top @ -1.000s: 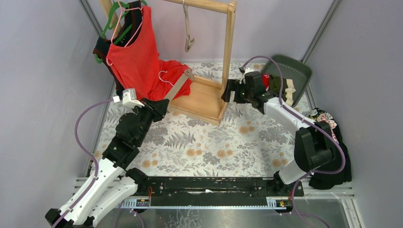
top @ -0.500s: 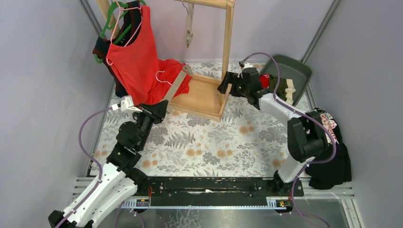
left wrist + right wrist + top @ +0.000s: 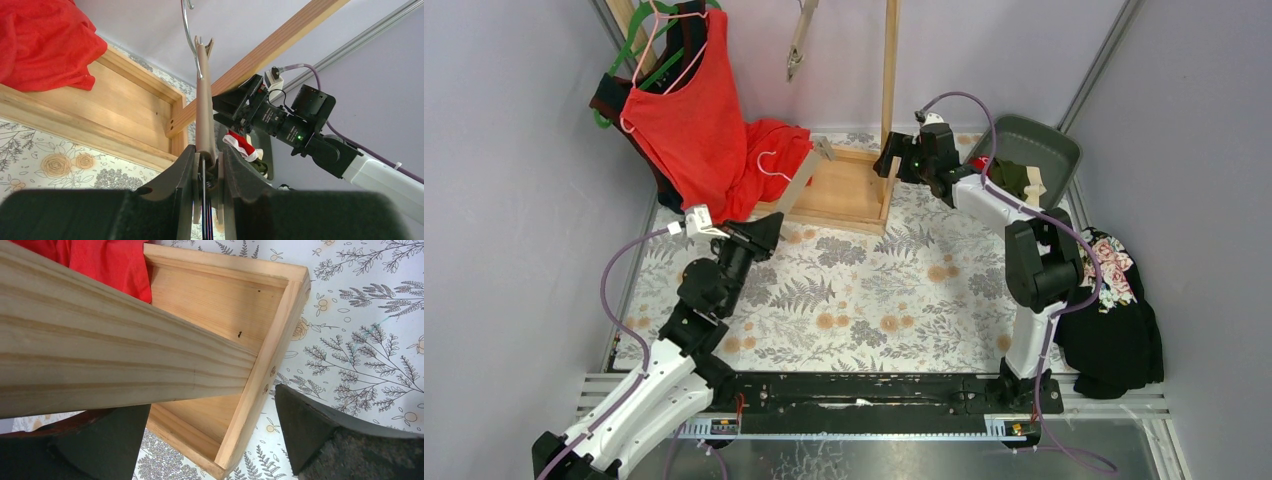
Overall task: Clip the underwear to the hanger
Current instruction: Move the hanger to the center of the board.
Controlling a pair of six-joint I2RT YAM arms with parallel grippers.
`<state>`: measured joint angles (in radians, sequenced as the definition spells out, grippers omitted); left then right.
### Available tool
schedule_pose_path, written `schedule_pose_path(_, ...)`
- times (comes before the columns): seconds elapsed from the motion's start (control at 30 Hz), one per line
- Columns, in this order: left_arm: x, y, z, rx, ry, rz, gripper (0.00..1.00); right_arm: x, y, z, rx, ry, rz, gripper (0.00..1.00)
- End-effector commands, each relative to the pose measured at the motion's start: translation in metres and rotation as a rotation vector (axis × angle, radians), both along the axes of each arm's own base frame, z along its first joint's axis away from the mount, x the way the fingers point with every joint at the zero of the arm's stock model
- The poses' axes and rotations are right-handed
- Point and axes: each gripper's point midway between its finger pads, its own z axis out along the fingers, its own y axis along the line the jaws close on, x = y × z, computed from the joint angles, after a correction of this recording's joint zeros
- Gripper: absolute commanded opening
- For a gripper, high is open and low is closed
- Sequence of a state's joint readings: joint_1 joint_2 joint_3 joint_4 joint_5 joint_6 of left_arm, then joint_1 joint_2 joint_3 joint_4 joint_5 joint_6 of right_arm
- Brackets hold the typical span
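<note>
My left gripper (image 3: 762, 228) is shut on the low end of a taupe clip hanger (image 3: 799, 180), which slants up over the wooden rack's base; in the left wrist view the hanger's bar (image 3: 202, 100) rises from between my jaws (image 3: 207, 160). The red brief (image 3: 981, 165) and the olive brief (image 3: 1014, 178) lie in the grey bin (image 3: 1054, 150); they also show in the left wrist view, red (image 3: 242, 145) and olive (image 3: 257, 165). My right gripper (image 3: 886, 165) is open, its jaws right beside the rack's upright post (image 3: 100, 355), with nothing held (image 3: 210, 435).
The wooden rack (image 3: 844, 190) stands at the back centre. A red tank top (image 3: 684, 110) hangs on its left end. A second clip hanger (image 3: 799, 50) dangles from the top bar. A black floral cloth (image 3: 1114, 300) lies at the right edge.
My right gripper has moved left to the rack's post. The rack, with the tank top, has shifted left and back. My left arm has barely moved, still holding the hanger.
</note>
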<state>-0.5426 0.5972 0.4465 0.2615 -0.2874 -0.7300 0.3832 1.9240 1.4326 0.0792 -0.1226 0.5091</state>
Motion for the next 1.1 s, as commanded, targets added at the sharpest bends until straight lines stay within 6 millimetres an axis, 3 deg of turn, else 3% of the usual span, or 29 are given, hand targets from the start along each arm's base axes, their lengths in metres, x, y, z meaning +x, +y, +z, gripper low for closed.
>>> schedule_pose_path(0.0,-0.003,0.004,0.029,-0.106,-0.101,0.012,0.0,-0.002,0.006,0.047,0.008,-0.115,0.029,0.99)
schedule_pose_path(0.2,0.001,0.016,0.011,-0.223,-0.042,0.088,0.0,-0.043,-0.025,0.071,-0.027,-0.147,-0.026,0.99)
schedule_pose_path(0.53,0.014,0.012,-0.019,-0.435,0.008,0.154,0.0,-0.111,-0.111,0.047,-0.262,-0.056,-0.256,0.99)
schedule_pose_path(0.7,0.006,0.0,-0.026,-0.561,-0.002,0.193,0.0,-0.133,-0.145,0.053,-0.331,-0.101,-0.36,1.0)
schedule_pose_path(0.9,-0.014,-0.008,-0.019,-0.688,-0.053,0.296,0.0,-0.133,-0.176,0.065,-0.428,-0.111,-0.429,0.99)
schedule_pose_path(1.07,-0.016,-0.018,-0.032,-0.76,-0.028,0.369,0.0,-0.111,-0.197,0.051,-0.385,-0.031,-0.434,0.98)
